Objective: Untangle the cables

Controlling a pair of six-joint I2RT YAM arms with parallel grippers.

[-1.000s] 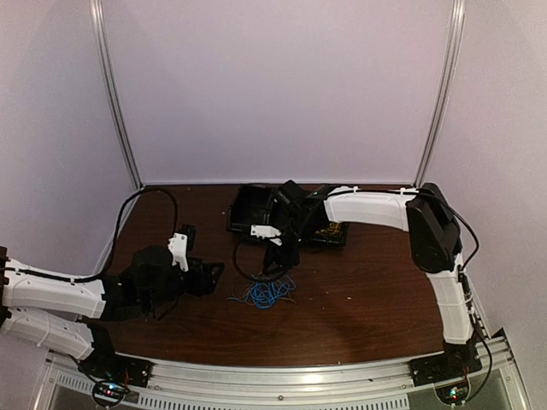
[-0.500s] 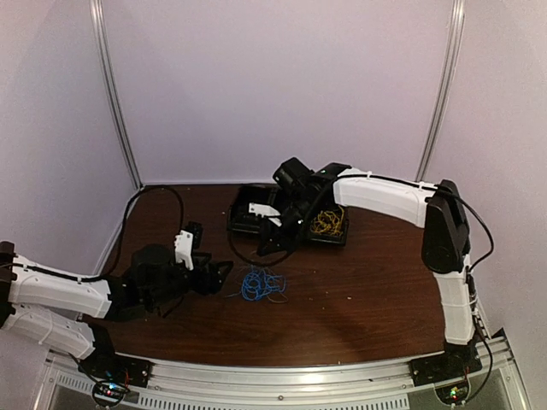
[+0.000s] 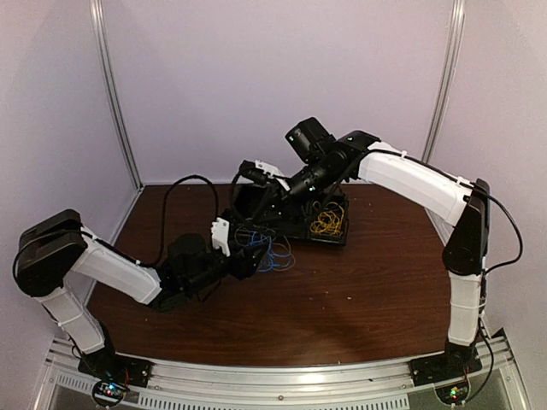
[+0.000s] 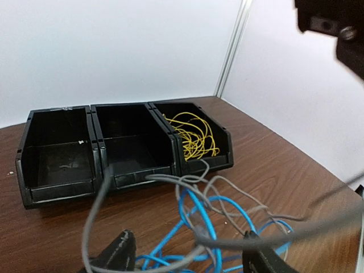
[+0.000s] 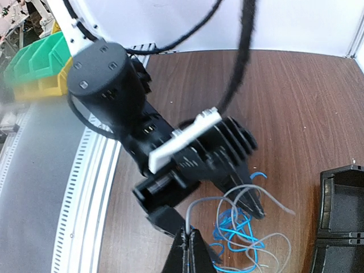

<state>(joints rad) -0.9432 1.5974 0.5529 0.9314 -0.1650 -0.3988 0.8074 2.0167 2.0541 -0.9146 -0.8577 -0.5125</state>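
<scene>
Left arm has swung toward frame centre, right has risen; right hand (image 5: 186, 243) pinches the grey cable (image 4: 165, 178), left hand (image 4: 190, 251) gapes over the blue cable (image 4: 199, 216); hauling may cinch them.

Left wrist view: the left end effector (image 4: 189, 244) is cut off by the btm edge, so we see only two finger stubs, set apart, in front of the bins (image 4: 57, 170). The grey cable (image 4: 296, 230) is blurred, and we can't trace it thru the blue cable (image 4: 200, 216). A dark shape (image 4: 335, 28) above & right of the bins is cropped, and we can't ID it. Right wrist view: the right end effector (image 5: 189, 250) shows its tips only, pressed together on the grey cable, and the bins run off the edge.
</scene>
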